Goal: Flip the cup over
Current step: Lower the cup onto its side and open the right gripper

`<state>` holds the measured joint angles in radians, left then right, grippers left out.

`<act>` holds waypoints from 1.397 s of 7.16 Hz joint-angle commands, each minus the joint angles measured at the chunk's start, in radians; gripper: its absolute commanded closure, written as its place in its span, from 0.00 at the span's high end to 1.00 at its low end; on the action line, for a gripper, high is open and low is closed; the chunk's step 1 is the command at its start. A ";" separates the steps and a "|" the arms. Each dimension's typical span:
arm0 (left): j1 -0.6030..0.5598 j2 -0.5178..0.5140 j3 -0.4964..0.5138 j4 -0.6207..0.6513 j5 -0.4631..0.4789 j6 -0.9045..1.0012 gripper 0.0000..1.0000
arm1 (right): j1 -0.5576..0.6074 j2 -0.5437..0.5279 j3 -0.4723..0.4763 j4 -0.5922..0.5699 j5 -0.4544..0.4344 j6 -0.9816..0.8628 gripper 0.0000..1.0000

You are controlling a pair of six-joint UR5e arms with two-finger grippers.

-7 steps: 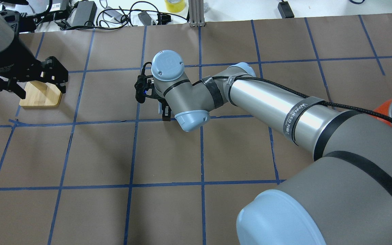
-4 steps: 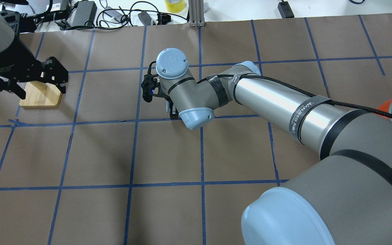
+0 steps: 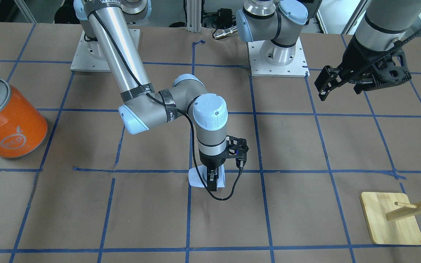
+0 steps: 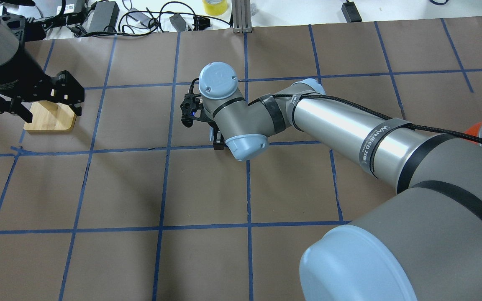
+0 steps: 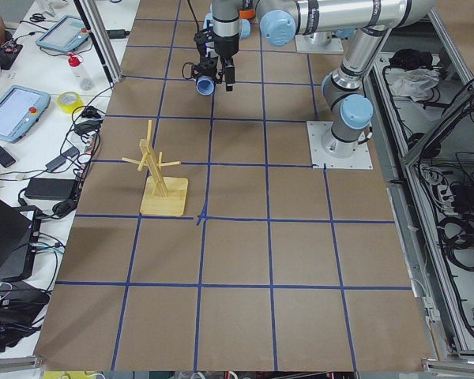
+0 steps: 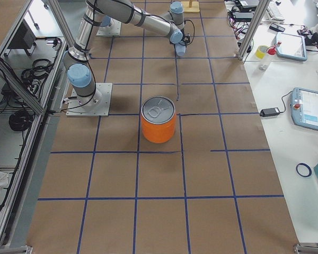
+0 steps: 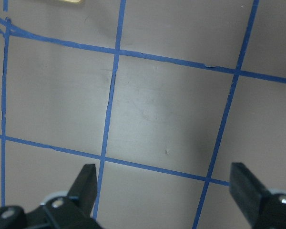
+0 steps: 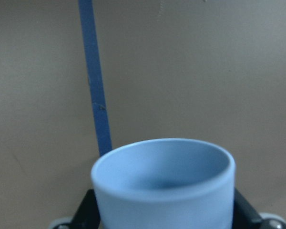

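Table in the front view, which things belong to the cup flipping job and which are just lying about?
Belongs to the job:
cup
right gripper, shut on the cup

Just lying about:
orange can
wooden peg stand
left gripper, open and holding nothing

Bright even light, soft shadows, pale glare on table, cup slightly blurred

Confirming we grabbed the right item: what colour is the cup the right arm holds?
Plain pale lavender-blue, no pattern. The cup shows best in the right wrist-mounted view.
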<state>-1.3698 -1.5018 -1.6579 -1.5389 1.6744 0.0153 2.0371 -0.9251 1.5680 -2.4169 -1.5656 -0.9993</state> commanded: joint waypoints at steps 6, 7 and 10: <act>-0.002 -0.006 -0.003 0.003 -0.002 0.000 1.00 | -0.018 -0.148 0.010 0.173 0.015 0.037 0.67; -0.003 -0.005 -0.005 0.002 -0.002 0.000 1.00 | -0.056 -0.216 0.010 0.270 0.044 0.038 0.71; -0.002 -0.003 -0.005 0.003 0.001 -0.009 1.00 | -0.243 -0.407 0.009 0.411 0.101 0.149 0.99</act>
<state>-1.3715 -1.5060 -1.6627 -1.5352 1.6724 0.0131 1.8810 -1.2574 1.5781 -2.0787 -1.4758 -0.8979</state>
